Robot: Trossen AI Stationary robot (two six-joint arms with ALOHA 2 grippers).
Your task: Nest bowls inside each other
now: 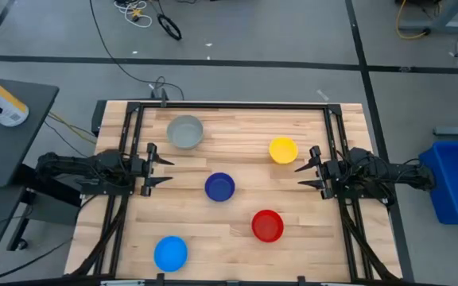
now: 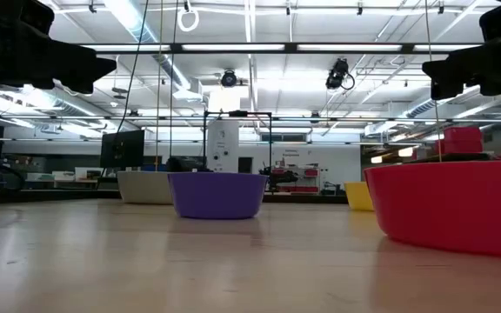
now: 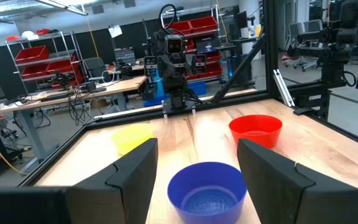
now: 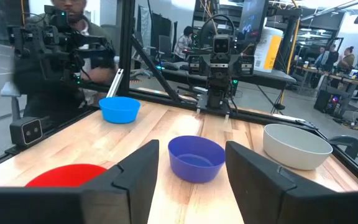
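Red bowl (image 2: 452,204) fills the right of the low view, closest to the lens, with the dark blue bowl (image 2: 217,194) sitting centre frame farther back on the table (image 2: 146,261). Up to the overhead picture now: five bowls, all separate, none inside another. Grey bowl (image 1: 185,132) sits upper left of centre, yellow bowl (image 1: 283,149) upper right, dark blue in the middle, red at lower right, and light blue bowl (image 1: 170,253) down at the lower left edge. They are all well apart from each other.

Left gripper (image 1: 164,169) hangs at the left side of the table, fingers spread wide and holding nothing, aimed across at the dark blue bowl, which shows right between its fingers in its wrist view. Right gripper (image 1: 302,176) mirrors it at the right side, jaws likewise parted and empty, just below the yellow bowl in the overhead frame.

So by the look of it, nothing is nested yet; the whole job lies ahead. Since grey looks the widest, it seems the likely base, with four bowls left to stack.
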